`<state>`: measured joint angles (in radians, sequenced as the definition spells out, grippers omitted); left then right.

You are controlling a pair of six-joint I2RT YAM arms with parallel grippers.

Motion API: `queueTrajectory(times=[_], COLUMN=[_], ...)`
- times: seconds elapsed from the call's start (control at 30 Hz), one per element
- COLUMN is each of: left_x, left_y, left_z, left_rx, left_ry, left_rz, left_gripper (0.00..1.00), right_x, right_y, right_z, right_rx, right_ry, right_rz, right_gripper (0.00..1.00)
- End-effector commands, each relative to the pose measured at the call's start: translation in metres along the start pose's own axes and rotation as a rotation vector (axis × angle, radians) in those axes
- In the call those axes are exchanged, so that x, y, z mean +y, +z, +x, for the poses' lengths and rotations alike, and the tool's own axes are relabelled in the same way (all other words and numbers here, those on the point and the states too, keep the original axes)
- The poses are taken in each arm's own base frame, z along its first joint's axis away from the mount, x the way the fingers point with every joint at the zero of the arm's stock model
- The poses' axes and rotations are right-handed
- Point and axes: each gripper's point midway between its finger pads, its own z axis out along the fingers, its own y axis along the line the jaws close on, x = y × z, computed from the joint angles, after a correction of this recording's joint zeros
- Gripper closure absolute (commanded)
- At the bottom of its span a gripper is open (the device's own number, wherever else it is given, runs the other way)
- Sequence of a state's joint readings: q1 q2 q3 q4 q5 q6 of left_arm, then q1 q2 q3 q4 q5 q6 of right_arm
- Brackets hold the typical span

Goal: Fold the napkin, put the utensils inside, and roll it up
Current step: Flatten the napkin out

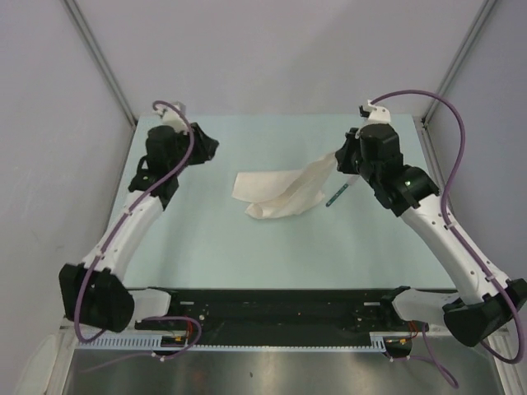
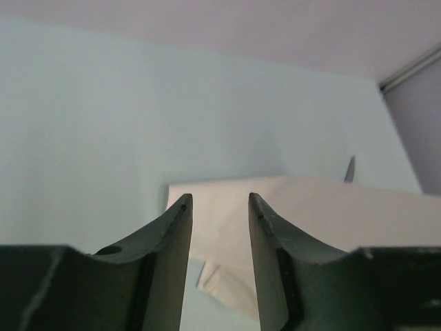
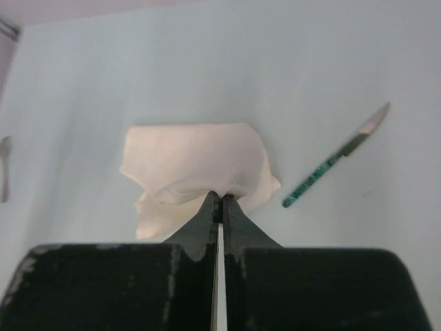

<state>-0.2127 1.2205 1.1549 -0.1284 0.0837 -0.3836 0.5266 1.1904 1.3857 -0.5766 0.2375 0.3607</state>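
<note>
Napkin, bunched mid-table, is pinched at its right end by the right gripper; left gripper is seen part-open, empty, well left. Knife is found just right of it.

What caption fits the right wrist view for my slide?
Right fingers shut on the white napkin, the teal-handled knife lying apart on the table beside it.
</note>
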Motion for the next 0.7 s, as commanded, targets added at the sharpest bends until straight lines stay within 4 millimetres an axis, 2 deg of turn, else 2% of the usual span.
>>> queueTrajectory(times=[0.0,0.03,0.1,0.13,0.17,0.2,0.23,0.27,0.33,0.37,0.4,0.5,0.67], left_x=[0.023,0.033,0.036,0.043,0.042,0.039,0.038,0.043,0.039,0.052,0.049,0.064,0.074], left_y=[0.024,0.029,0.035,0.041,0.046,0.050,0.056,0.064,0.079,0.083,0.094,0.106,0.117], left_z=[0.125,0.158,0.181,0.200,0.204,0.213,0.212,0.222,0.219,0.233,0.225,0.234,0.242], left_rx=[0.320,0.392,0.449,0.493,0.496,0.511,0.502,0.516,0.505,0.544,0.533,0.567,0.592], left_ry=[-0.125,-0.127,-0.114,-0.114,-0.106,-0.095,-0.087,-0.077,-0.026,0.008,0.054,0.111,0.155], left_rz=[0.005,-0.027,-0.042,-0.066,-0.066,-0.066,-0.069,-0.092,-0.096,-0.159,-0.159,-0.217,-0.245], left_gripper=[0.52,0.49,0.46,0.45,0.45,0.44,0.44,0.43,0.39,0.39,0.38,0.37,0.36], right_x=[-0.064,-0.079,-0.102,-0.103,-0.112,-0.117,-0.117,-0.120,-0.117,-0.117,-0.113,-0.109,-0.109], right_y=[0.014,0.016,0.013,0.009,0.009,0.008,0.007,0.008,0.012,0.013,0.015,0.021,0.029], right_z=[0.035,0.062,0.077,0.085,0.101,0.107,0.110,0.119,0.125,0.128,0.130,0.130,0.129], right_rx=[0.079,0.137,0.163,0.174,0.205,0.213,0.218,0.235,0.252,0.260,0.270,0.276,0.286], right_ry=[0.005,0.017,0.058,0.083,0.090,0.104,0.114,0.118,0.130,0.130,0.130,0.118,0.096], right_rz=[0.236,0.268,0.308,0.293,0.305,0.311,0.295,0.298,0.273,0.267,0.245,0.217,0.201], right_gripper=[1.00,1.00,1.00,1.00,1.00,1.00,1.00,1.00,1.00,1.00,1.00,1.00,1.00])
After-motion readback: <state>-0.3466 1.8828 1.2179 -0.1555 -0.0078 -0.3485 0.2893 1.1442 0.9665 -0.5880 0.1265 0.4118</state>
